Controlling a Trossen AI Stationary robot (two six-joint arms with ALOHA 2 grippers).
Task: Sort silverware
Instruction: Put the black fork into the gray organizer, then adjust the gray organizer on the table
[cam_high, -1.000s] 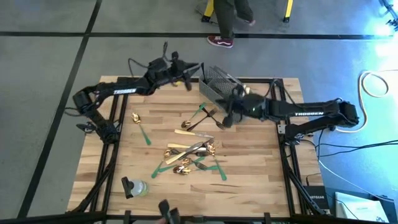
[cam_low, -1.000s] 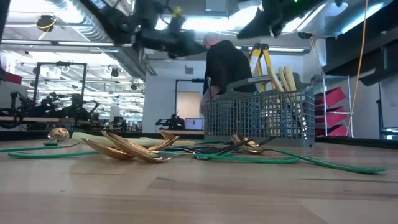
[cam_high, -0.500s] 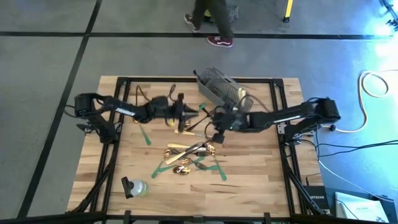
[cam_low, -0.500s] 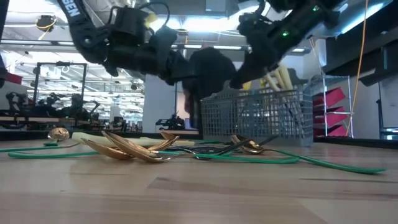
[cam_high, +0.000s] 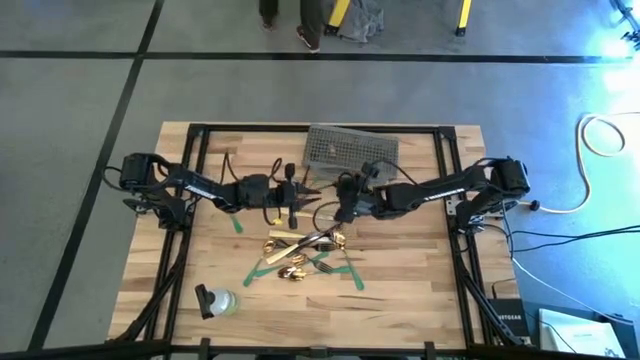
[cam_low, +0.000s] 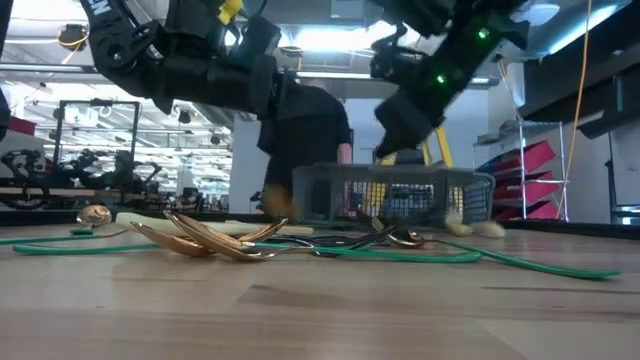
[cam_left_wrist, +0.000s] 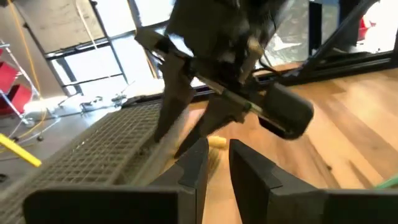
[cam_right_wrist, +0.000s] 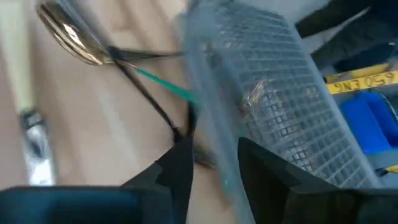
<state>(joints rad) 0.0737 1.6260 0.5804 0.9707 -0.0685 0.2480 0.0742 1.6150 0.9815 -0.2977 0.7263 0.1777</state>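
Overhead view looks straight down, low view level across; wrist cameras sit close; all share the mesh basket (cam_high: 351, 148).

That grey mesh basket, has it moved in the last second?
Yes. The mesh basket stood tilted upright near the table's far edge; now it lies flat on its side along that edge, shifted slightly toward the left arm's side.

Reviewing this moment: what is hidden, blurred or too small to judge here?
- Contents of the grey wire mesh basket: too small in the high view, behind mesh in the low view.
- Piled gold and dark silverware: overlapping, pieces uncountable.
- Left gripper and right gripper: motion-blurred in the low view.
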